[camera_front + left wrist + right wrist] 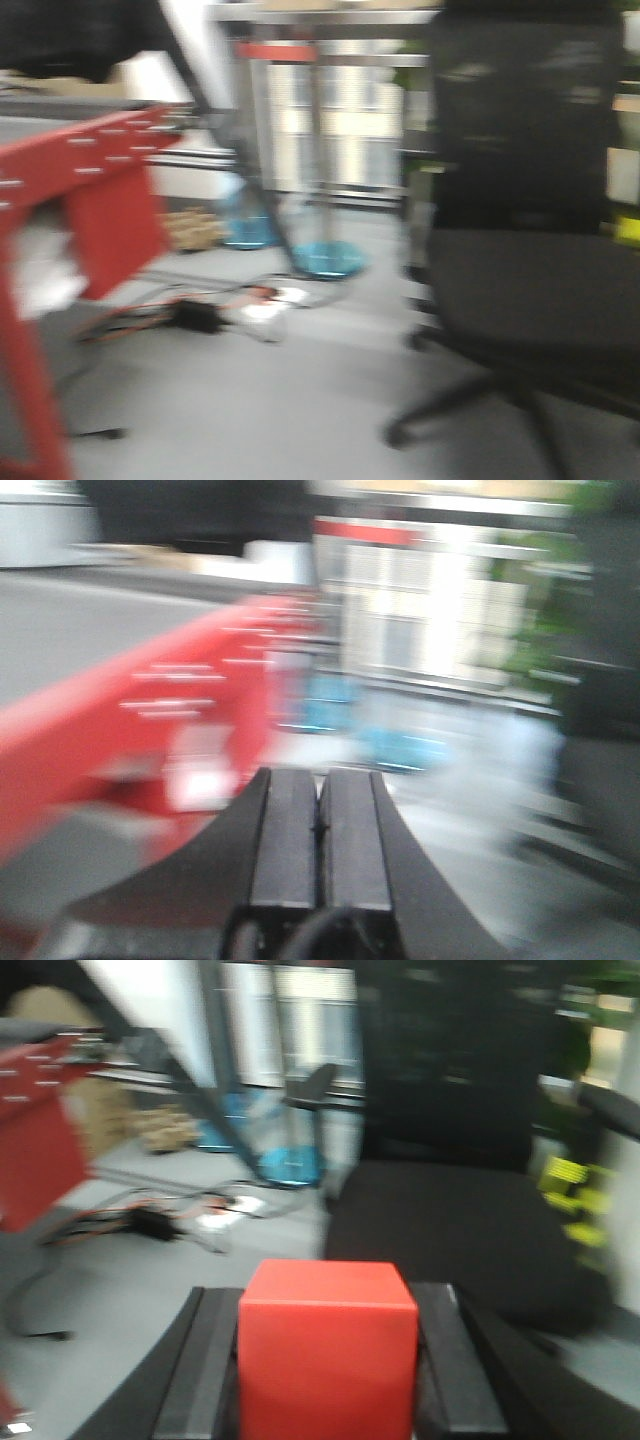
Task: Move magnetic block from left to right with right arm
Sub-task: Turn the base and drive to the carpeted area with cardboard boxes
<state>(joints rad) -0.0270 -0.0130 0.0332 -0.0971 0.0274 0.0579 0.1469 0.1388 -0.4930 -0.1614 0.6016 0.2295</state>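
The magnetic block [327, 1355], a plain red cube, fills the bottom centre of the right wrist view. My right gripper [327, 1300] is shut on it, one black finger pressed to each side, and it hangs above the grey floor. In the left wrist view my left gripper [320, 785] is shut, its two black pads touching with nothing between them. All views are blurred by motion. Neither gripper nor the block shows in the front view.
A black office chair [530, 240] stands at the right, also the chair [450, 1210] ahead of the right gripper. A red metal frame [90, 200] is at the left. Cables [200, 315] and blue bases [330, 260] lie on the grey floor.
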